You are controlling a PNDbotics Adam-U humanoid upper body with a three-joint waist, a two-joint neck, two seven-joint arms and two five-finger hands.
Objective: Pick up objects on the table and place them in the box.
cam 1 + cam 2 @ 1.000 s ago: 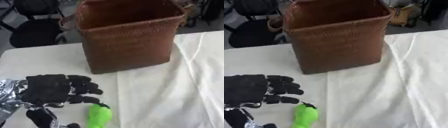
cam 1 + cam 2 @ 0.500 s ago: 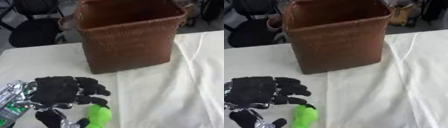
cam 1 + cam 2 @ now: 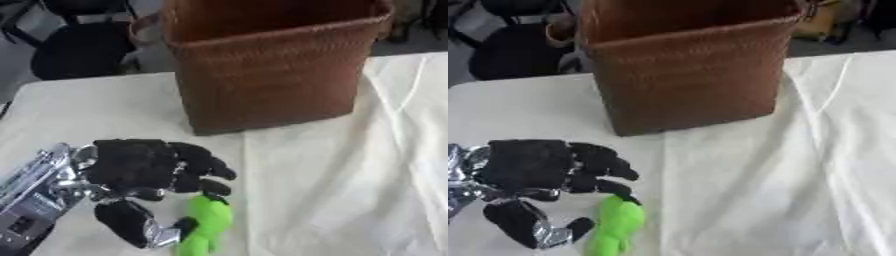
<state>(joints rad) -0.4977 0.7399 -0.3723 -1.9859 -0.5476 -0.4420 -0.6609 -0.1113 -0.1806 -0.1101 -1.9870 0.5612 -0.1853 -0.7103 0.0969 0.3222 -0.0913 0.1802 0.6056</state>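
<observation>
While not yet lifted, lies near the front edge of the table (image 3: pixel 350 165), well short of the basket (image 3: pixel 271 65): a bright green toy (image 3: pixel 206 225), long and narrow, its low end cut off from sight. Looks light and smooth, perhaps soft plastic or rubber, so likely to slide or squirm out of a pinch; best taken round the narrower middle, thumb on one side and fingers on the other. Just beside it, on the side away from the basket's right wall, hangs the left hand (image 3: pixel 144 175), palm down, fingers (image 3: pixel 206 167) half curled above the toy's top end, thumb (image 3: pixel 127 225) hooked in toward its flank, seemingly touching but not closed round anything. No right hand anywhere. Beyond the toy, bare white cloth up to the basket, upright, open-topped, inside hidden. Behind the basket, a dark chair (image 3: pixel 79 50).
</observation>
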